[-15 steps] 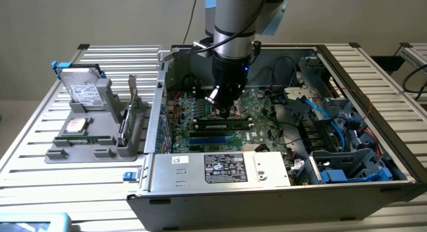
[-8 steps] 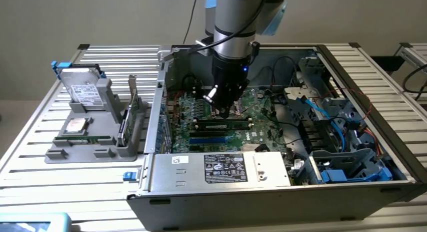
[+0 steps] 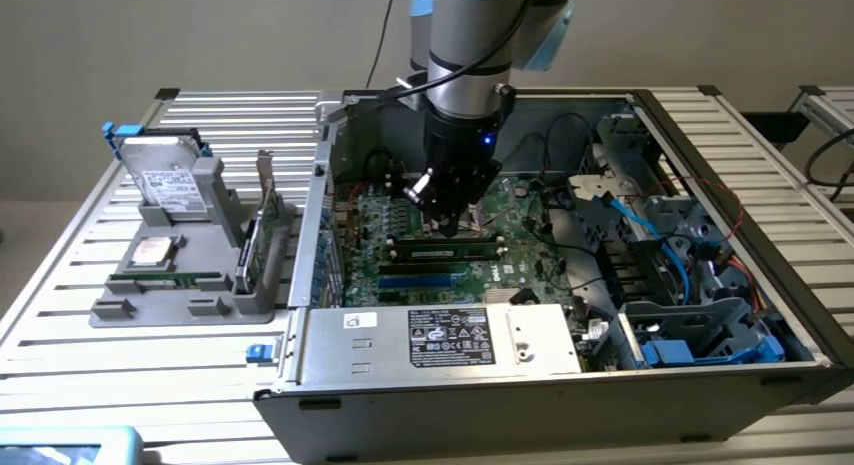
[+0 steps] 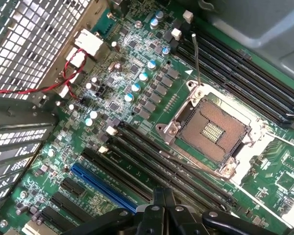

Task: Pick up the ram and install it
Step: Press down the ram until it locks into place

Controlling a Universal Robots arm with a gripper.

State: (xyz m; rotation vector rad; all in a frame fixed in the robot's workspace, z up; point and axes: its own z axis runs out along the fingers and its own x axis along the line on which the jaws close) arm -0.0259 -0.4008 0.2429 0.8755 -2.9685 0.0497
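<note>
Gripper is pinched shut on nothing above the motherboard; the ram sits in its slot just below. Wrist cam shows the bare CPU socket.

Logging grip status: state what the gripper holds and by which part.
Nothing is held: the gripper is shut and empty above the motherboard.

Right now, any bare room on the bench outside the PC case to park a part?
Yes: slatted bench is bare at the exterior view's left of the grey parts holder, and on the right beyond the case. Inside is crowded: blue cables, gripper over the motherboard.
</note>
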